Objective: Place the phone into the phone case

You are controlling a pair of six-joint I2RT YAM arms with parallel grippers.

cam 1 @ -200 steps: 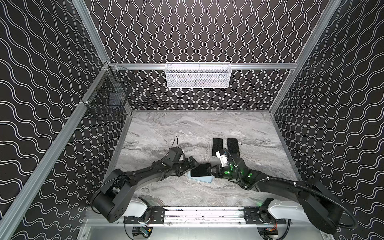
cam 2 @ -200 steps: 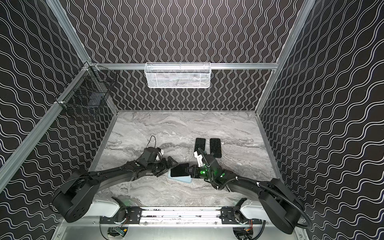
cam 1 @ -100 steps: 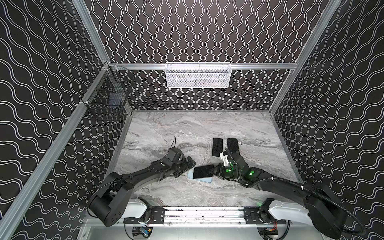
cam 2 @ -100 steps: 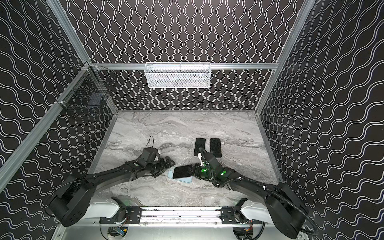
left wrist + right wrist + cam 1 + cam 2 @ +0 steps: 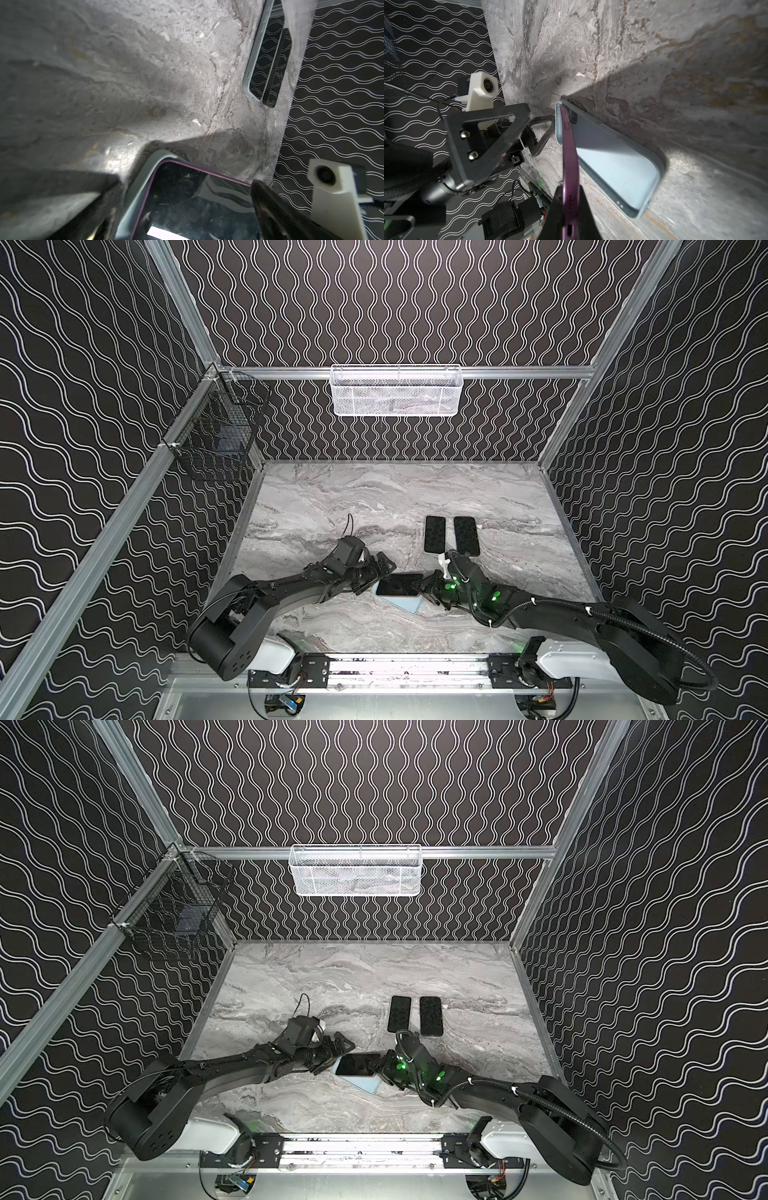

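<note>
Purple-rimmed phone (image 5: 570, 155) is pinched by the right gripper (image 5: 570, 194), tilted over the pale blue phone case (image 5: 614, 166); the left gripper (image 5: 380, 569) is spread wide open at the opposite end.

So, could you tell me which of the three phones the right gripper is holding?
The purple-edged phone, tilted over the light blue case, its end pinched by the right gripper. The other two phones lie flat, untouched, farther back.

Left gripper (image 5: 381, 574) spread wide — right gripper (image 5: 424, 588) pinched tight, arms low.
</note>
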